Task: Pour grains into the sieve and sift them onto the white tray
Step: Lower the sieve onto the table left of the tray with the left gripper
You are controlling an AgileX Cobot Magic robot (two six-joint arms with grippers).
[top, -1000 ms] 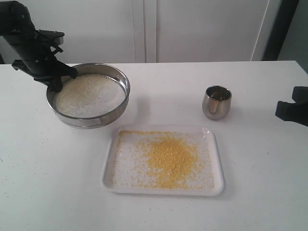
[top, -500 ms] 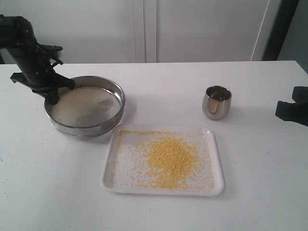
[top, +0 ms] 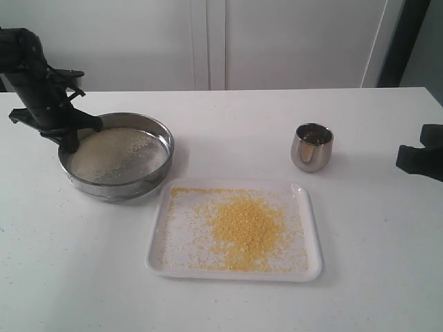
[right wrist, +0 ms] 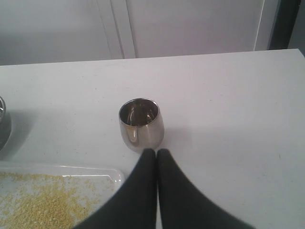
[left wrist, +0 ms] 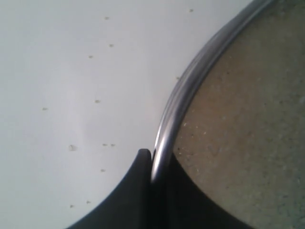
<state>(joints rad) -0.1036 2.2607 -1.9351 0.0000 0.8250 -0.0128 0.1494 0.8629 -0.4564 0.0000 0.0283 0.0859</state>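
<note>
**A:** So, where is the sieve (top: 118, 187) now?

**B:** Toward the left edge of the counter (top: 235, 124), beside the tray (top: 235, 274) and not over it. The left hand (left wrist: 151, 191) is clamped on its rim, one finger outside the steel ring and one inside. I can't tell whether it rests on the counter or hangs just above it.

**A:** Why hold it by the rim?

**B:** Probably because a thin wall is all a narrow hand can pinch. It also keeps the mesh level, so nothing spills over the side.

**A:** And the grains?

**B:** They're split. The whitish grains (top: 114, 155) lie in the sieve. The yellow grains (top: 246, 228) are heaped mid-tray and thin out toward its rim. I'd judge the sifting is as good as done, which would explain why the sieve is off to the side.

**A:** What about the right hand (right wrist: 156, 153)?

**B:** It's clenched on nothing, with its tips pressed together, and it's out by the right edge. The cup (top: 312, 146) stands upright just ahead of it, apart from the tray, and looks empty. My guess is the hand is parked there to keep out of the way.
</note>
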